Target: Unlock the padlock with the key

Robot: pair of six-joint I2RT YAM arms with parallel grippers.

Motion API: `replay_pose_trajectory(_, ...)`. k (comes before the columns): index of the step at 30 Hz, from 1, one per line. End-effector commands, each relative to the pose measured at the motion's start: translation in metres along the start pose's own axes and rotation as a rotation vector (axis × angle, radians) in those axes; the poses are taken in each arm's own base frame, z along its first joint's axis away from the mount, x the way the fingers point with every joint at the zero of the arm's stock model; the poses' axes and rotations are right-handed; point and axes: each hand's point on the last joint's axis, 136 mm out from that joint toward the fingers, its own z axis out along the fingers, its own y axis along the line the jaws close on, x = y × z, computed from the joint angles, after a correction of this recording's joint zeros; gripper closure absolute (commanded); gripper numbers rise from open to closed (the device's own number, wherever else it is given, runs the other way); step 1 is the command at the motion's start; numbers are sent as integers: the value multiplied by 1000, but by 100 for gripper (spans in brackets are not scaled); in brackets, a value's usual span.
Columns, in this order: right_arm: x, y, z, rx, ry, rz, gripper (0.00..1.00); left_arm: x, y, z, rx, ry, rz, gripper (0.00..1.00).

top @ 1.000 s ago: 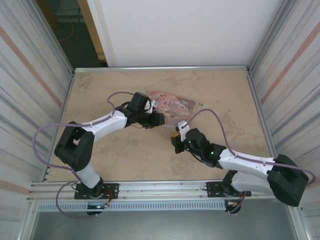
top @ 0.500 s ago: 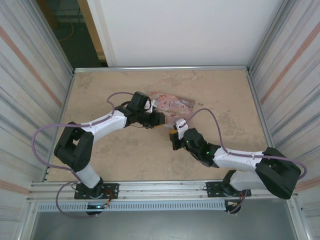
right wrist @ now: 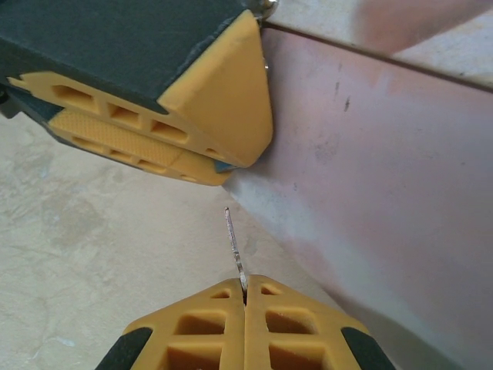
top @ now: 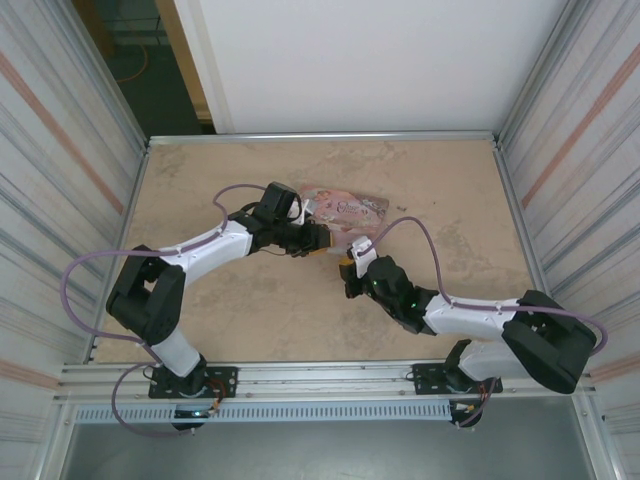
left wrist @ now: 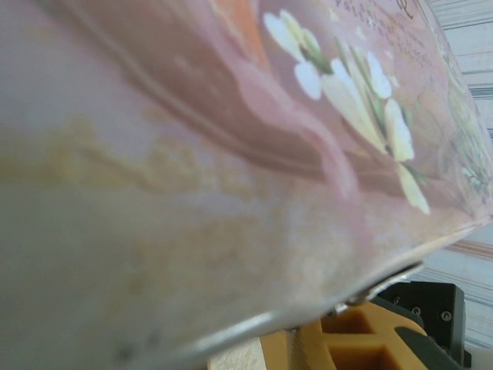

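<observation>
The right fingers [right wrist: 216, 308] are pressed together, pinching a thin, stiff key [right wrist: 234, 247], blade out over the worktop [right wrist: 92, 247]. Just beyond, the left fingers [right wrist: 223, 108] close on a blue sliver, apparently the padlock [right wrist: 222, 164], against the pink tin [right wrist: 370, 169]. Tiny, hard and slippery, it is probably best gripped by the body, keyhole clear.

Both arms reach to mid-frame, pincers nearly tip to tip: the left pincer [top: 322, 242] pinched tight on the padlock [right wrist: 219, 164], the right pincer [top: 346, 266] clamped on the key [right wrist: 234, 247].
</observation>
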Motion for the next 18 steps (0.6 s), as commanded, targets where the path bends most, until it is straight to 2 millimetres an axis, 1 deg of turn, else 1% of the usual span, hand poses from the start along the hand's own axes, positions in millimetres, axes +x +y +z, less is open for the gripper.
replay_pose_trajectory(1,-10,-7,2,25,-41,-14,100,-7,-39,-20,105,-43,83,93)
replay_pose_trajectory(6,-15,-8,4,15,-51,-7,100,-6,-40,-20,104,-42,82,93)
replay_pose_trajectory(12,-15,-7,8,10,-48,-12,100,-7,-38,-20,100,-46,81,93)
replay_pose_trajectory(18,-18,-1,13,-15,-53,-11,100,-7,-38,-20,98,-46,82,93)
